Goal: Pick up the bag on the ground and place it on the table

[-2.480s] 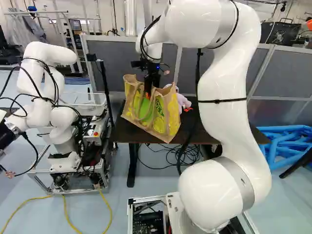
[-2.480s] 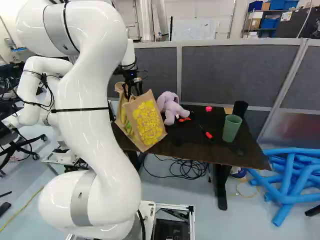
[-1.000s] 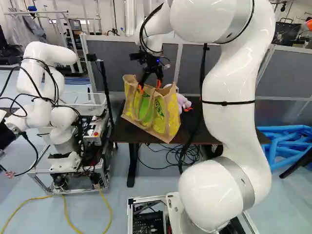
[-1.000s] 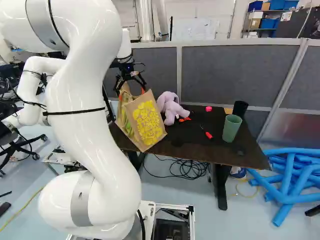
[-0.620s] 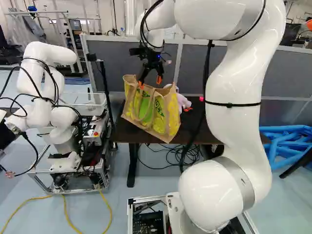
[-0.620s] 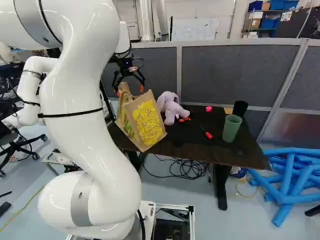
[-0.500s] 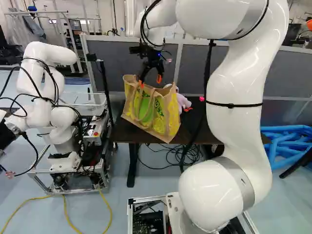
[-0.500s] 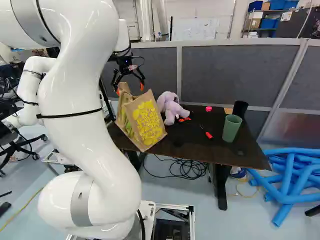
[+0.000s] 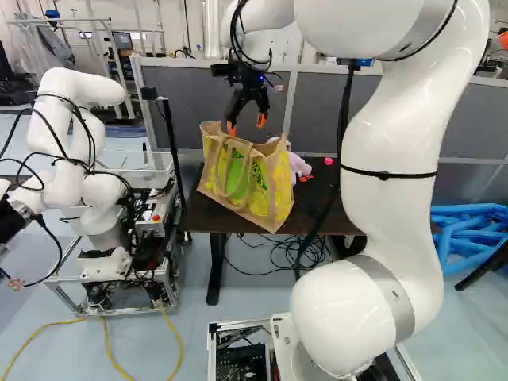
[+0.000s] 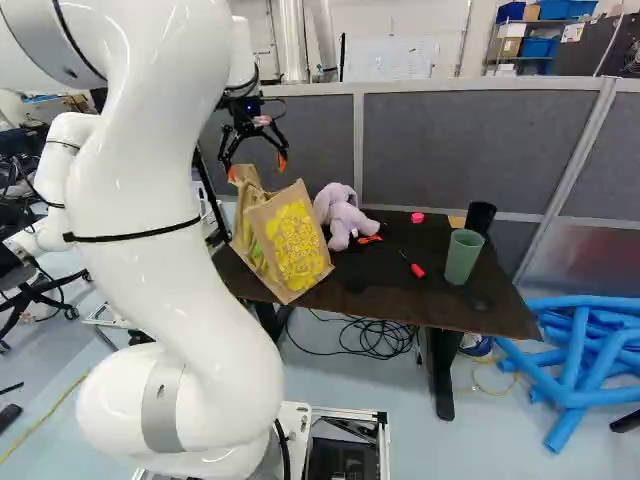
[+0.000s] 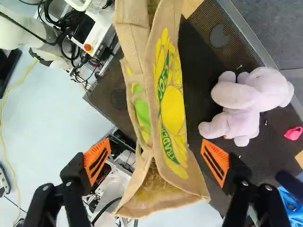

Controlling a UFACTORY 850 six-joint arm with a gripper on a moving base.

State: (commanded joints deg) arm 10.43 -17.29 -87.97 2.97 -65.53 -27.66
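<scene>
Raising the white arm (image 9: 389,143) and two-finger gripper (image 9: 246,124) since the earlier frame, spreading fingers wide, gripping nothing, upper middle of the left base view; leaving the tote bag (image 9: 274,186) tilting mid-frame on the dark table (image 10: 400,300), beside a lilac plush toy (image 10: 342,215).

Reads as a robotics lab. Contains, near, a white robot arm (image 9: 389,151) on a metal base (image 10: 384,445) packed with electronics (image 9: 230,363); at left, another robot (image 9: 67,167) on a cart (image 9: 103,268) of exposed wiring (image 9: 139,274), with a yellow cable (image 9: 63,322) along the floor (image 9: 143,341). Includes, farther, a table (image 10: 400,290) over tangled black cables (image 10: 378,338), backed by grey partitions (image 10: 480,150). Shows, beyond, a white board (image 10: 395,60) and, far right, shelving (image 10: 493,45) with blue bins (image 10: 540,47).
</scene>
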